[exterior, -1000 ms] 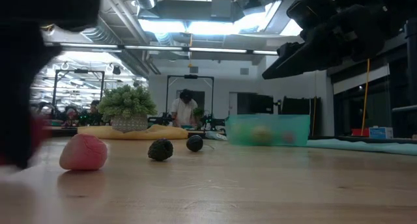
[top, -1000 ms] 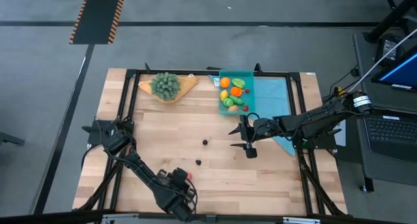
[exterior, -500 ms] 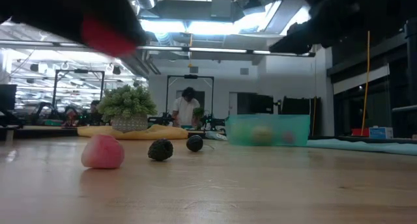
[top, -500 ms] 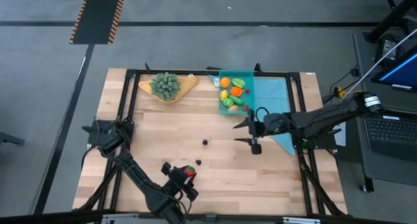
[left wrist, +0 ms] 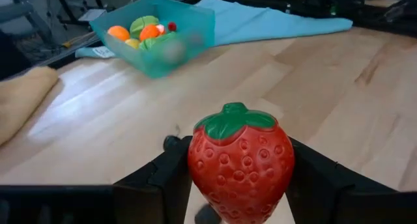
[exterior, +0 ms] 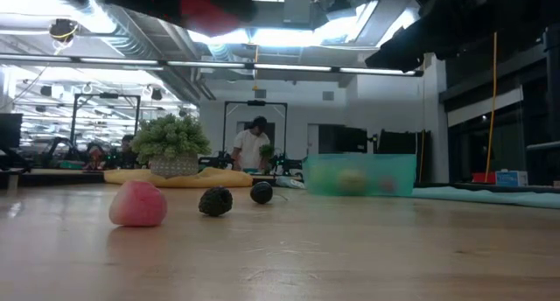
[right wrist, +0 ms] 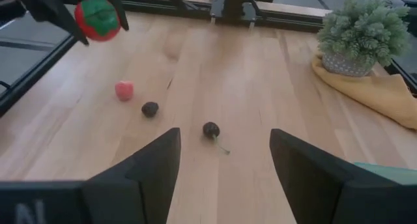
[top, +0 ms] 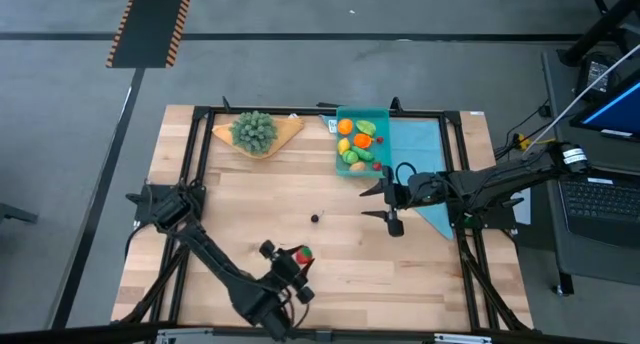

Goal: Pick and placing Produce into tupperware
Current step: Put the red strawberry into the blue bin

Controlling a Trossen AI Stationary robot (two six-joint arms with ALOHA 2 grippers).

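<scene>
The left gripper [left wrist: 238,178] is carrying a red strawberry [left wrist: 240,160] clear of the worktop [top: 240,199], its jaws clenched on the fruit's two sides with the green cap facing forward; held that way, it is probably meant for the teal tupperware [top: 383,117] at the far edge, which is lying well away across the boards; the box is already holding orange, yellow, green and red pieces of produce [top: 357,141].

The right gripper [top: 388,200] is hanging near the tupperware's near end, jaws spread and grasping nothing, seemingly waiting, or lining up on the loose pieces.

Still lying on the wood are a dark cherry [right wrist: 211,129] with a stalk, a dark berry [right wrist: 150,109] and a pink piece [right wrist: 124,90], all well apart from the box; a bushy plant [top: 254,129] on a yellow cloth [top: 287,128] is sitting at the far left, and a light-blue cloth [top: 420,144] is spread beside the box.

The right arm is close beside the direct line to the tupperware, so I judge a clash of arms the main risk.
</scene>
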